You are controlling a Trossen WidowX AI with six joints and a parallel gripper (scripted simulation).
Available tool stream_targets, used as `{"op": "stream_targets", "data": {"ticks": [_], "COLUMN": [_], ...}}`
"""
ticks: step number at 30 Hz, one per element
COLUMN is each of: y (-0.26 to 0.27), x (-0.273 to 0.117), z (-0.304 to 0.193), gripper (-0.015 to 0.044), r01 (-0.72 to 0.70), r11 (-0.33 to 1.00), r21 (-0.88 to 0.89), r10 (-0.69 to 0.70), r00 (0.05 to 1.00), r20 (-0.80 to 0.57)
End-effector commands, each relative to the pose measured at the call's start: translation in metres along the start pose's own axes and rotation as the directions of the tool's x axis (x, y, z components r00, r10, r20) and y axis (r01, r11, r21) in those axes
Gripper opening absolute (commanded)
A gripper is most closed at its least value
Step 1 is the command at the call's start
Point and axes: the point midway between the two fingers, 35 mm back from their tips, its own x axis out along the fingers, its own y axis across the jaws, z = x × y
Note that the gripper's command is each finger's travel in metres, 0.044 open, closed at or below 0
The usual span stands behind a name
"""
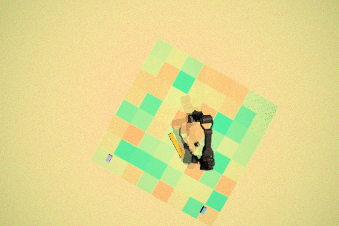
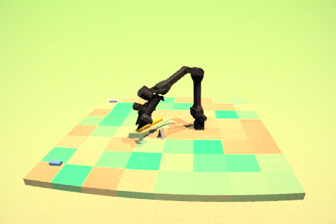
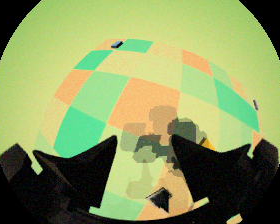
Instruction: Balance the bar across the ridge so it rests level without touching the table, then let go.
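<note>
Nearby, ridge (image 2: 161, 134) beside bar (image 2: 149, 124).

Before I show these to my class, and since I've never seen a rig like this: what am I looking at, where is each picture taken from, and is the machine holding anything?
The dark jointed thing is a robot arm bolted to a checkered table. At its tip sits a pincer with two fingers.

One picture looks straight down, one looks from the side, and the round one comes from a camera on the arm's wrist; the two dark wedges there are the fingers.

On the table lie a yellow bar, a small grey ridge beside it, and two little blue blocks near the edges.

The pincer stands open over the bar's near end and holds nothing. The bar is not yet on the ridge.
</note>
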Motion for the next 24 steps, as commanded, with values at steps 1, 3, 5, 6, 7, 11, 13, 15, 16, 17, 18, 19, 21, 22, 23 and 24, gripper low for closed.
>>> {"op": "stream_targets", "data": {"ticks": [1,3,5,6,7,11,13,15,16,17,18,19,21,22,23,24], "y": [-0.023,-0.034,-0.045,-0.051,-0.057,-0.078,-0.089,-0.100,-0.105,-0.110,-0.115,-0.120,-0.130,-0.135,-0.140,-0.144], "x": [0.002,0.003,0.003,0.003,0.003,0.002,0.001,0.000,-0.001,-0.002,-0.003,-0.004,-0.006,-0.007,-0.008,-0.010], "z": [-0.001,-0.002,-0.004,-0.005,-0.006,-0.011,-0.014,-0.017,-0.019,-0.021,-0.022,-0.024,-0.028,-0.030,-0.032,-0.034], "gripper": [0.0315,0.0315,0.0315,0.0315,0.0315,0.0315,0.0315,0.0315,0.0315,0.0315,0.0315,0.0315,0.0315,0.0315,0.0315,0.0315], "r01": [0.030,0.042,0.052,0.056,0.059,0.065,0.063,0.059,0.056,0.052,0.047,0.042,0.030,0.023,0.015,0.007], "r11": [0.998,0.995,0.991,0.988,0.986,0.974,0.967,0.959,0.955,0.951,0.947,0.943,0.935,0.931,0.926,0.922], "r21": [-0.060,-0.093,-0.125,-0.141,-0.157,-0.219,-0.248,-0.277,-0.290,-0.304,-0.317,-0.329,-0.354,-0.365,-0.376,-0.387], "r10": [-0.032,-0.049,-0.064,-0.071,-0.078,-0.103,-0.114,-0.123,-0.127,-0.131,-0.134,-0.137,-0.142,-0.144,-0.145,-0.147], "r00": [0.999,0.997,0.994,0.992,0.990,0.980,0.975,0.968,0.964,0.961,0.957,0.953,0.945,0.940,0.936,0.931], "r20": [-0.043,-0.068,-0.092,-0.105,-0.117,-0.168,-0.193,-0.219,-0.232,-0.245,-0.257,-0.270,-0.295,-0.308,-0.320,-0.333]}}
